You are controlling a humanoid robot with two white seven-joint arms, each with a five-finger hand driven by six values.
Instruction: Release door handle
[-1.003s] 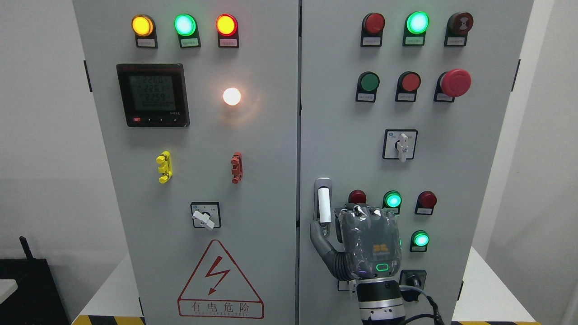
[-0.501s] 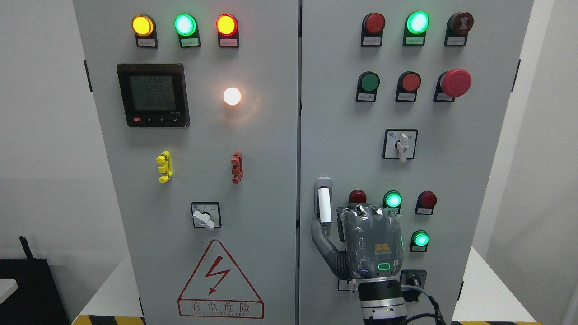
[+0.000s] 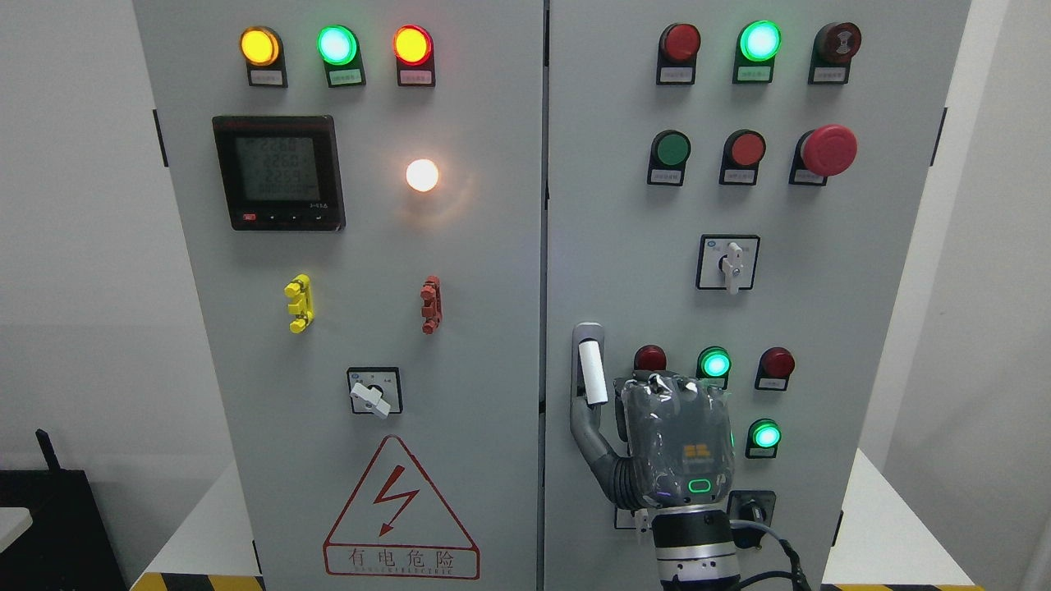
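Head view: right hand [image 3: 669, 447] sat at lower centre-right of frame, back toward camera, arm entering from bottom edge right of middle. Thumb [image 3: 585, 423] reached up-left, tip touching lower end of handle [image 3: 592, 371]. Other fingers curled toward cabinet [image 3: 624, 246]; whether they gripped anything could not be told. Handle stood left of hand, white grip slightly tilted, on right door near centre seam.

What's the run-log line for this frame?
task: release door handle | right hand at door handle, thumb beneath it | white grip tilted | release not finished | left hand not in view
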